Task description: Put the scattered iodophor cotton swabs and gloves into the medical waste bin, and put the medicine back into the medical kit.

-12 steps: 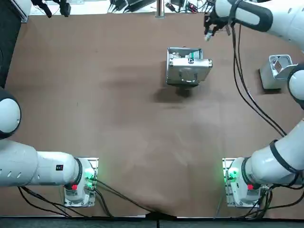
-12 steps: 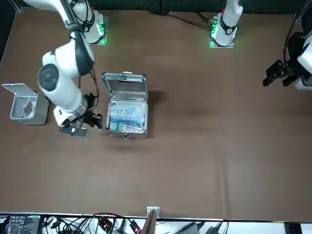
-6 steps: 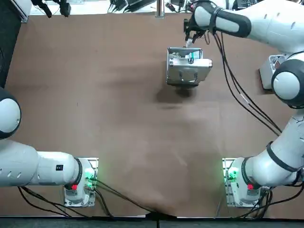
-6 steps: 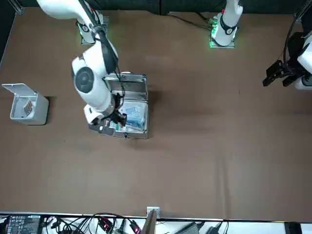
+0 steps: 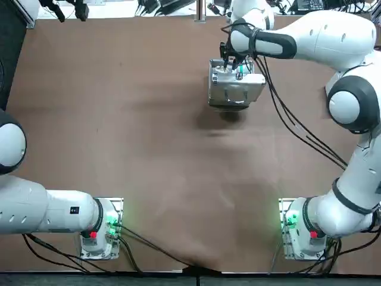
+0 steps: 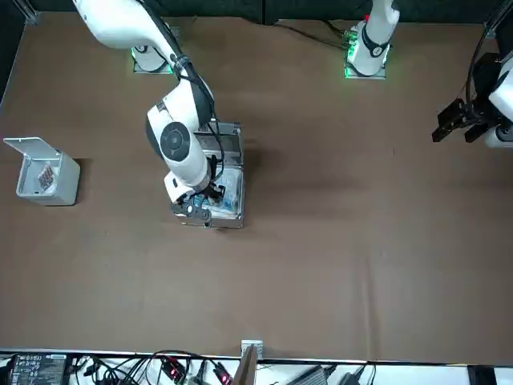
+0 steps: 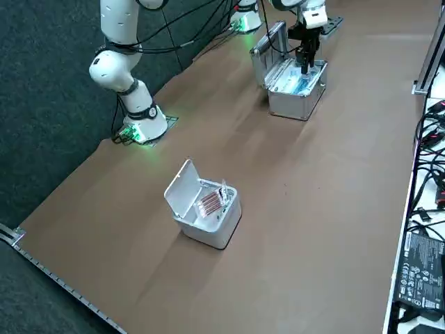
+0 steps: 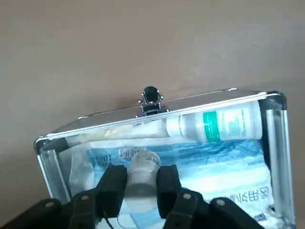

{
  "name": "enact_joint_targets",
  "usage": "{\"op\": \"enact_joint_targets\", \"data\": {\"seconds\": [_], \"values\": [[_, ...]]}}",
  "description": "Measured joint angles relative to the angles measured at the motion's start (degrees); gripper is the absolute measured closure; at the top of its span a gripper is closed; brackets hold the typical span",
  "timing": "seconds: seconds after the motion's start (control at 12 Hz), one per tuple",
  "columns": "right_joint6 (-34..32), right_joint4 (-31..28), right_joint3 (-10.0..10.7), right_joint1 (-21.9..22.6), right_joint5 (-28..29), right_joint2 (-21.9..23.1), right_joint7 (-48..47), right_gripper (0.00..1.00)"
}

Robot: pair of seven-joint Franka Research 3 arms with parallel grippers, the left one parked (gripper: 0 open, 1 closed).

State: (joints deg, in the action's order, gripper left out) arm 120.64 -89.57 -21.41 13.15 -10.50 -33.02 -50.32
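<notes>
After swinging in from the far edge of the table [image 5: 119, 119] within the last second, holds the right gripper [image 5: 229, 59] over the open medical kit [image 5: 236, 89] in the top view. From the front, sits low inside it, well apart from the medical waste bin [image 6: 44, 178]. From the right side, reaches into the kit. At the wrist, clamps both fingers [image 8: 114, 180] on a medicine bottle [image 8: 144, 164] above blue packets [image 8: 228, 162]. Calls probably for release next.

A: Non-task stuff?
B: Brown surface [image 5: 149, 155], mostly bare. Dark floor [image 7: 49, 125] beside it.
A: Edges?
B: Tangled cables [image 6: 172, 369] on a white strip past one edge, black labelled box [image 7: 419, 268] among them.
</notes>
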Motion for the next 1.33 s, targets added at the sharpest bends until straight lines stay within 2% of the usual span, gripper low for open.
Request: {"op": "enact_joint_targets", "data": {"seconds": [0.33,0.58,1.0,1.08,1.33], "values": [[3.29,0.35,0.30,0.32,-2.87,-1.06,-1.65,0.61],[5.63,0.52,1.32,0.30,-3.98,-2.27,-1.70,0.61],[5.62,0.82,1.34,0.30,-3.99,-2.60,-1.70,0.59],[5.62,0.87,1.39,0.29,-4.03,-2.76,-1.70,0.39],[5.67,1.51,1.55,0.26,-4.20,-2.96,-1.70,0.04]]}}
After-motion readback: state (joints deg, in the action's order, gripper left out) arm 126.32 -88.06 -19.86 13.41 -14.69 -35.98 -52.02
